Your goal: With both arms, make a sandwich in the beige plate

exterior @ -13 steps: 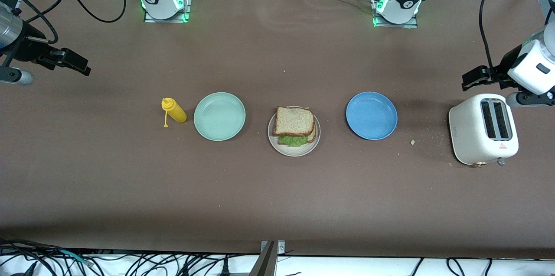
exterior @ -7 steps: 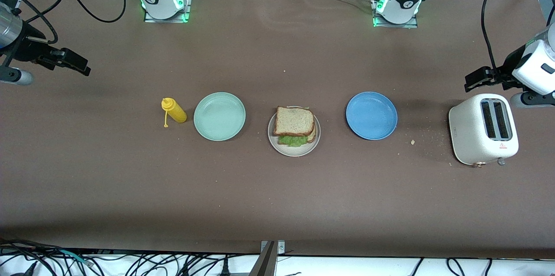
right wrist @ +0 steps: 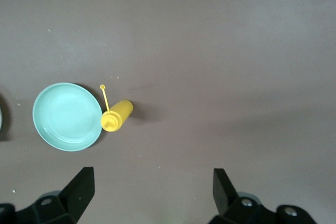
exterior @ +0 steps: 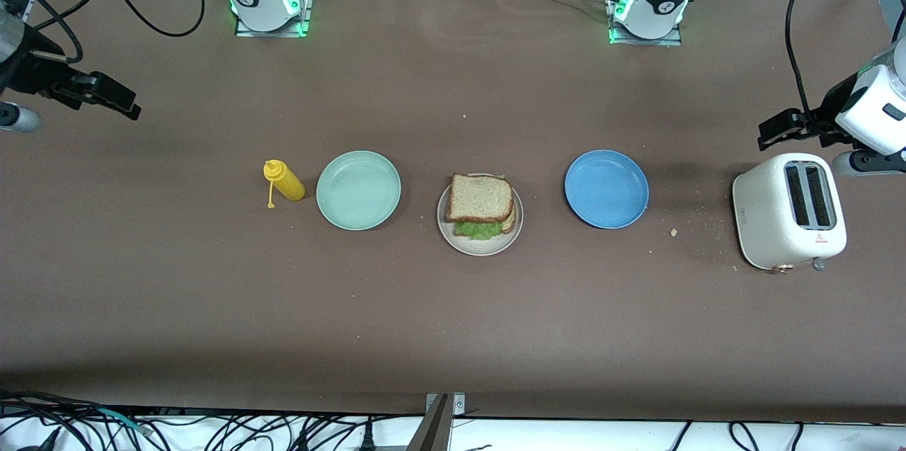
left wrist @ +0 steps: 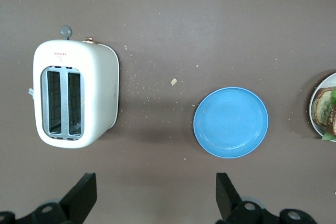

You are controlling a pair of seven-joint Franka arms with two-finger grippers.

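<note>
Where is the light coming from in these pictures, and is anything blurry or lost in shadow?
Front view: even overhead light, sharp; soft shadows lie beside the blue plate and toaster, and the table darkens along its nearest edge. Left wrist view: crisp, a faint shadow beside the toaster. Right wrist view: a short shadow beside the yellow bottle, a broad dim band across the table. No glare anywhere.

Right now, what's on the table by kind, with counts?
Plates: 3: mint-green plate, beige plate, blue plate
Sandwich: 1, on the beige plate
Yellow squeeze bottle: 1
White toaster: 1
Total: 6
</note>
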